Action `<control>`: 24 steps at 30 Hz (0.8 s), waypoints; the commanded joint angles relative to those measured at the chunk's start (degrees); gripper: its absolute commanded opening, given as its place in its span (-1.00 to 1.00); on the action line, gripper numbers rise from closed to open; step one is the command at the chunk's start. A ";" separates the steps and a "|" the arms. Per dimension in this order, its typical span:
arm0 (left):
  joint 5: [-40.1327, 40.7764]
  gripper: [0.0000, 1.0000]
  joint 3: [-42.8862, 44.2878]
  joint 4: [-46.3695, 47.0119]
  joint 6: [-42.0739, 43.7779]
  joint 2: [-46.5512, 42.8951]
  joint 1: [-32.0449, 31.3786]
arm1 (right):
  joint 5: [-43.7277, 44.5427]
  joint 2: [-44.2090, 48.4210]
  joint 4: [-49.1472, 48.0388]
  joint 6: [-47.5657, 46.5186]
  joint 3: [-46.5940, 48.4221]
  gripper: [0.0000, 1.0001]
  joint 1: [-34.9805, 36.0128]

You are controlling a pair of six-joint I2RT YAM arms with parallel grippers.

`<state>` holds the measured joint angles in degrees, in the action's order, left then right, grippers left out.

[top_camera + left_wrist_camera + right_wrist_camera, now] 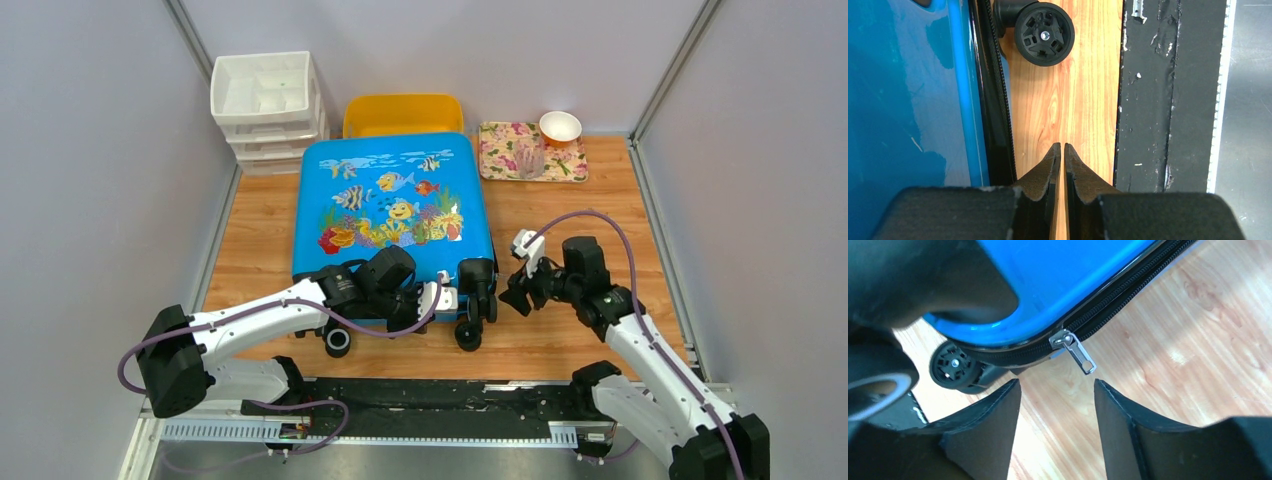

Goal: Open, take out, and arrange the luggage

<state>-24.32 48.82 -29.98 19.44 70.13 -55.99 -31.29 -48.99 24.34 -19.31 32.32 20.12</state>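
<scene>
Closed luggage (395, 200), zip pull (1079, 354) hanging; glass (530, 158) on floral tray (498, 142)

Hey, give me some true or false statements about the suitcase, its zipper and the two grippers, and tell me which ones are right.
1. The suitcase lies flat on the table with its lid down. True.
2. The right gripper is clamped on the zipper pull. False: its fingers stand apart and the pull hangs free just ahead of them.
3. The left gripper is shut with nothing between its fingers. True.
4. The yellow tub stands on top of the suitcase. False: it stands behind the suitcase, at the table's far edge.
</scene>
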 commanded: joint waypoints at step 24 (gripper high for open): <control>3.40 -0.69 1.72 6.51 1.30 0.10 2.37 | -31.11 -26.76 26.54 -48.53 18.64 0.41 -9.75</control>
<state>-24.53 48.82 -29.98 19.59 70.13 -55.88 -57.60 -72.12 41.76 -59.29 46.37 10.68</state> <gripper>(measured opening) 0.153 0.702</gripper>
